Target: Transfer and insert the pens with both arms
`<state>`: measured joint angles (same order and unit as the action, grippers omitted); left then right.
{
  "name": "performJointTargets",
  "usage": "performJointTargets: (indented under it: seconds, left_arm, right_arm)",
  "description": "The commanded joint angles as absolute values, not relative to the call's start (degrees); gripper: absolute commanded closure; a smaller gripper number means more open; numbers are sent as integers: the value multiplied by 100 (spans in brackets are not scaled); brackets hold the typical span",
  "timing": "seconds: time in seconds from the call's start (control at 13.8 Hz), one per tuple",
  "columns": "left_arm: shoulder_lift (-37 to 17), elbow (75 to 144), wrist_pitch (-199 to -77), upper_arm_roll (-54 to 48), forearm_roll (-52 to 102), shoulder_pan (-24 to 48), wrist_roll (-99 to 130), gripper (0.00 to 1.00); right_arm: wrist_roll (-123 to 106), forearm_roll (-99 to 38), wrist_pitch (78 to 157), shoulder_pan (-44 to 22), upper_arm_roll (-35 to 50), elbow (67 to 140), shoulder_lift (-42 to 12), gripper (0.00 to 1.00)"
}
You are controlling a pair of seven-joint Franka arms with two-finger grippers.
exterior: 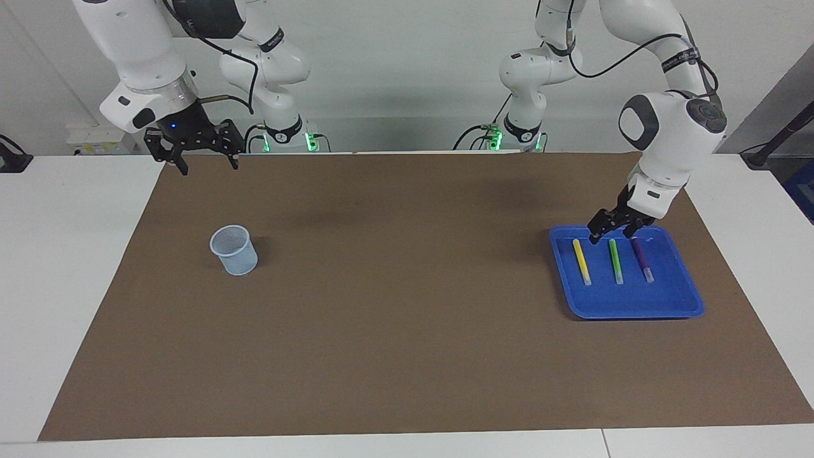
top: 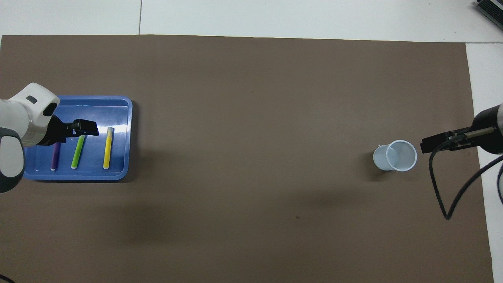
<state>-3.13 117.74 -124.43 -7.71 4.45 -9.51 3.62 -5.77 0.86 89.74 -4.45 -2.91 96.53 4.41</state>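
Because the pens are slim, light and stiff, with smooth round barrels, you can expect them to roll or slip if pinched off centre; I judge the middle of the coloured barrel the best hold, not the pale cap end.

The yellow pen, green pen and purple pen lie side by side, apart, in the blue tray toward the left arm's end of the table.

The left gripper hangs over the middle of the tray, at about 12 o'clock from the green pen; its fingers are spread and hold nothing.

The right gripper waits with fingers spread and empty, at about 11 o'clock from the pale cup, well apart.
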Motion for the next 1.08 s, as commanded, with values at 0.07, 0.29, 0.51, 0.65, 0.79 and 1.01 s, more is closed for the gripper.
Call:
performJointTargets:
  seconds: [0.07,0.29,0.51,0.65,0.79,1.01]
  left_arm:
    - [-500,11865,-12866,-791,536,-1002,159,0]
    - [-834,11865,-13209,-791,536,-1002,149,0]
    - [-1133,11865,-13534,-791,527,-993,141,0]
    - [-1282,11865,-13684,-791,527,-993,10,0]
    - [-1397,11865,-13798,-791,527,-993,-26,1]
    - [-1450,11909,-13721,-791,536,-1002,-53,2]
  right_arm:
    - [-554,-35,8956,-466,-308,9738,545,0]
    - [-571,-35,8956,-474,-308,9729,545,0]
    - [-580,-53,8956,-501,-299,9747,571,0]
    - [-580,-131,9078,-492,-299,9773,571,0]
    - [-563,-167,9140,-501,-299,9826,571,0]
    - [-545,-167,9176,-518,-281,9817,571,0]
